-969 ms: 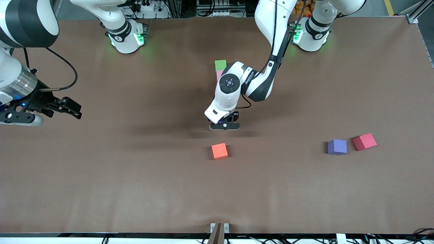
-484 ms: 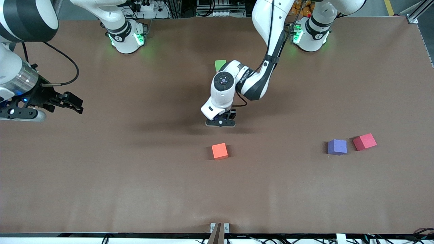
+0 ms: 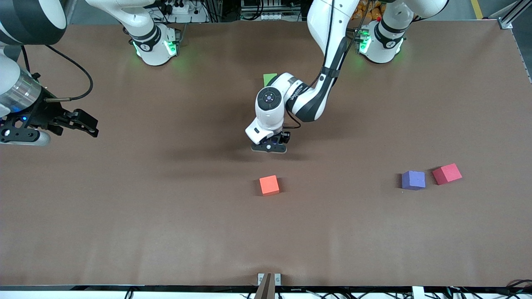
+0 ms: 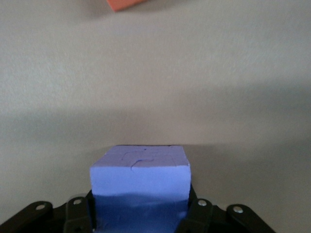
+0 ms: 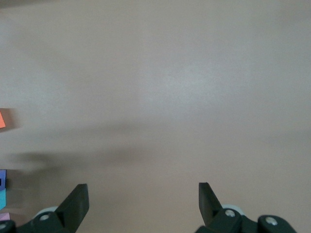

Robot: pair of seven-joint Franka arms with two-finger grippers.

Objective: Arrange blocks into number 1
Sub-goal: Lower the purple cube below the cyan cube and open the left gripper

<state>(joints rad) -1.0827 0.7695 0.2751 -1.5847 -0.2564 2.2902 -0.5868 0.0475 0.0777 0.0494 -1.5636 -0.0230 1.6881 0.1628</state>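
the wide brown table (image 3: 166, 232) takes up nearly all of the front view. the left arm reaches from its base down to the table's middle, and the left gripper (image 3: 269, 148) hangs low over bare tabletop, clamped on a small matte purple-blue foam cube (image 4: 140, 182); the left wrist view shows the dark fingers (image 4: 77, 218) pressed on either side of it. the grip looks meant to carry this block into the column that would form the stroke of the 1.

that column seems to start with the small green foam cube (image 3: 269, 77), farther from the front camera and mostly hidden by the arm's wrist; any other blocks in line with it are covered, so how far the figure has got cannot be told.

the right gripper (image 3: 85, 123) waits in the air over the right arm's end of the table, its fingers (image 5: 73, 204) spread apart with nothing between them.

a second purple foam cube (image 3: 413, 180) lies toward the left arm's end of the table, with a red foam cube (image 3: 447, 173) just beside it. an orange foam cube (image 3: 269, 185) sits near the middle, nearer to the front camera than the green one.

there is dark lettering on the left arm's wrist housing, too small to read.
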